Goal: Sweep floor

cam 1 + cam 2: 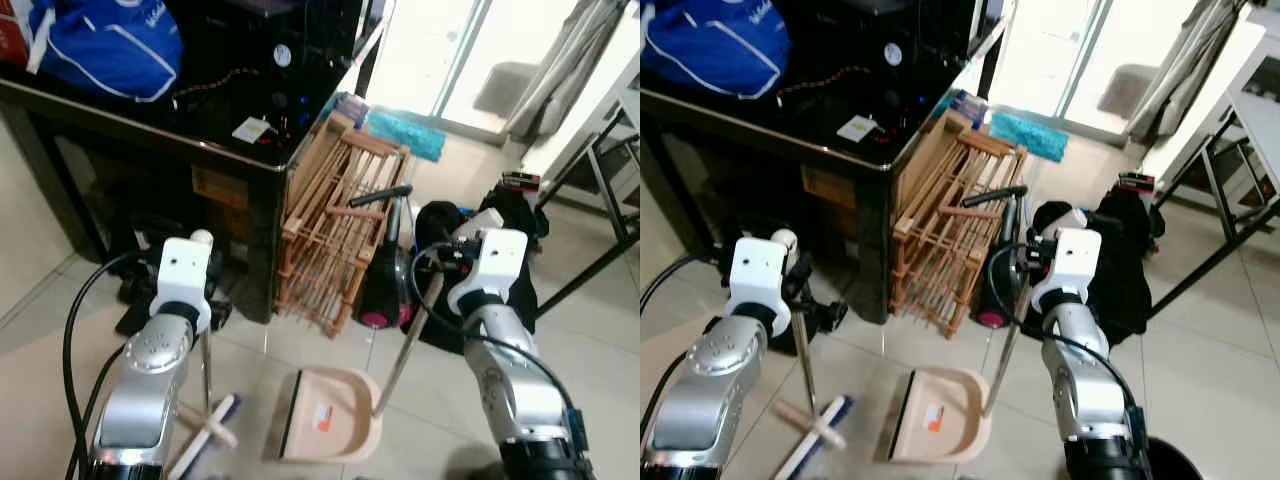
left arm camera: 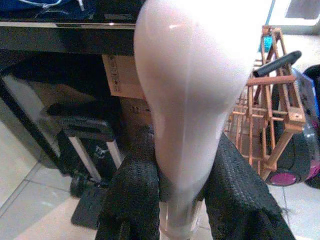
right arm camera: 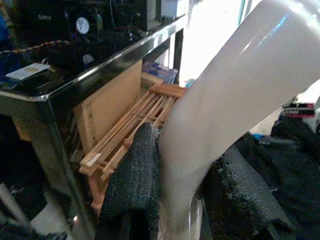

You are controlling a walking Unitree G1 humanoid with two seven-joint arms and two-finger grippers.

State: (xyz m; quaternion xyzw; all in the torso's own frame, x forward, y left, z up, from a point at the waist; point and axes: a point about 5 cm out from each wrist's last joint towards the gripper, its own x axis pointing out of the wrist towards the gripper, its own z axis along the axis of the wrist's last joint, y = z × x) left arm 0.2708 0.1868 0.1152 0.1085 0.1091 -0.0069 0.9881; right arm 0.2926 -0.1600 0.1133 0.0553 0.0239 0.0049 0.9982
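My left gripper [image 2: 182,200] is shut on the pale rounded top of the broom handle [image 2: 187,90]. The broom's metal rod [image 1: 207,370] runs down to a white and blue broom head [image 1: 210,428] on the tiled floor at the lower left. A beige dustpan [image 1: 325,415] rests on the floor between my arms, its mouth facing the broom. Its long handle [image 1: 405,345] slants up to my right gripper [image 1: 440,278], which is shut on the pale grip [image 3: 235,100].
A black glass table [image 1: 230,150] stands ahead on the left with a blue bag [image 1: 100,45] on it. A wooden rack [image 1: 340,230] leans against it, beside a black vacuum [image 1: 385,285] and black bag [image 1: 510,260]. A black metal frame [image 1: 600,200] stands at right.
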